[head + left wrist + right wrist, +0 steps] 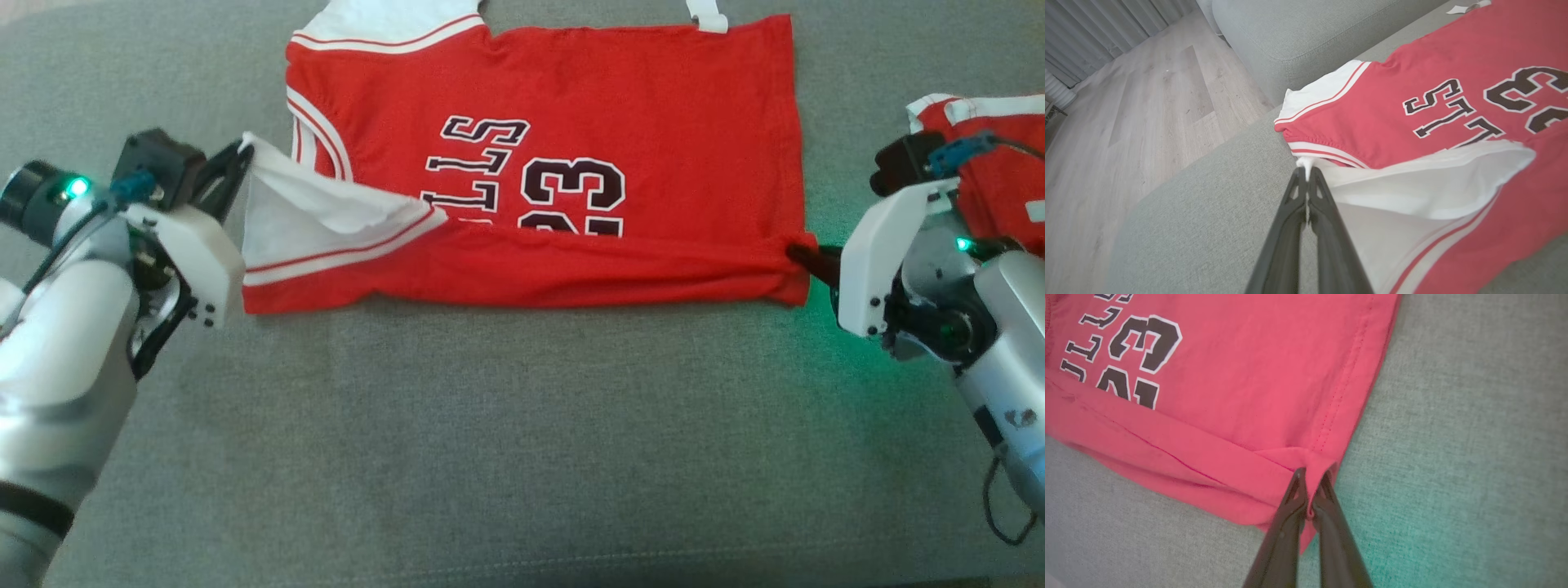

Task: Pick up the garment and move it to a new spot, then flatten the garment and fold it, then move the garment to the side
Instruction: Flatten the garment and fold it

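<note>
Jaws on both grippers are pressed together, and each pair pinches cloth of the red jersey (653,122). On the robot's left, the left gripper (1306,173) has the tip of the white sleeve caught between its fingers. That sleeve is drawn out taut toward the gripper. On the other side, the right gripper (1312,473) has the near hem corner nipped between its fingertips.

The jersey lies spread on a grey cushion (490,449), in the upper middle of the head view, with its neck end to the robot's left and its hem to the right. Its near edge is turned up over the front in a long strip that runs between the 2 grippers. This strip covers the lower part of the number 23 and of the black lettering beside it.

A second red and white garment (992,155) lies at the far right, partly behind the right arm and apart from the jersey. Beyond the cushion's edge, the left wrist view shows a wooden floor (1147,102) and a grey curtain (1106,28).
</note>
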Motion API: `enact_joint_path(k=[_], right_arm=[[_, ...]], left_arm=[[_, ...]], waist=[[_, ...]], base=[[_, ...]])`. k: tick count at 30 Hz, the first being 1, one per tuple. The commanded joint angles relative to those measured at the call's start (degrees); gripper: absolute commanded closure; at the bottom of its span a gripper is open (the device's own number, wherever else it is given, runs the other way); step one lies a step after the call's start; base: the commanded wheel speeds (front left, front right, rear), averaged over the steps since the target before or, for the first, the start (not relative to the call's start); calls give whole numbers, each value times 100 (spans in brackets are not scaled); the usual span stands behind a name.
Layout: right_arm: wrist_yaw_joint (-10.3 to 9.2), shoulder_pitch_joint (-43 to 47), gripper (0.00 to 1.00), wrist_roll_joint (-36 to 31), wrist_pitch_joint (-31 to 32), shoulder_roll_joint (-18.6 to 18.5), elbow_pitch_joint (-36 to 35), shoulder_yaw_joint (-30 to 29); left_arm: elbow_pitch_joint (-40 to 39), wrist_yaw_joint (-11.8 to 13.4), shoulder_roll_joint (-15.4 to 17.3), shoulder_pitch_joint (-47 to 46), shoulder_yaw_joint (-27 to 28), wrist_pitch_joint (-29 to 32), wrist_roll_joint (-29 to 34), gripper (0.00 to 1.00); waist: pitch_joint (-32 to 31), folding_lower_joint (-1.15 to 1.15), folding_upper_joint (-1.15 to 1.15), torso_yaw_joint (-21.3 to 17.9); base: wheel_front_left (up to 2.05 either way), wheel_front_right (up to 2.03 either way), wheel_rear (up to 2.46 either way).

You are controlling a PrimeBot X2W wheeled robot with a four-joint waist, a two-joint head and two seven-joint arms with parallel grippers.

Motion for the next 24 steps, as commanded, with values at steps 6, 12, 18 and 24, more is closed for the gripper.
enact_joint_path(k=[6, 12, 18, 24], right_arm=[[-5, -400, 0, -152, -371, 118, 5, -77], [-5, -658, 0, -458, -1164, 189, 208, -316], [-5, -660, 0, -911, -2827, 364, 215, -678], [-5, -161, 0, -1413, -4433, 649, -136, -1133]], left_arm=[[566, 28, 38, -782, 74, -401, -106, 0], [1009, 332, -272, -975, 287, -781, -194, 0], [425, 760, -444, -646, 1033, -881, -481, 0], [-1485, 1175, -751, 686, 2551, -884, -588, 0]], waist=[[107, 0, 0, -29], [56, 0, 0, 1], [-145, 0, 0, 27], [-444, 0, 0, -19]], base=[[0, 0, 0], [0, 0, 0], [0, 0, 0], [0, 0, 0]])
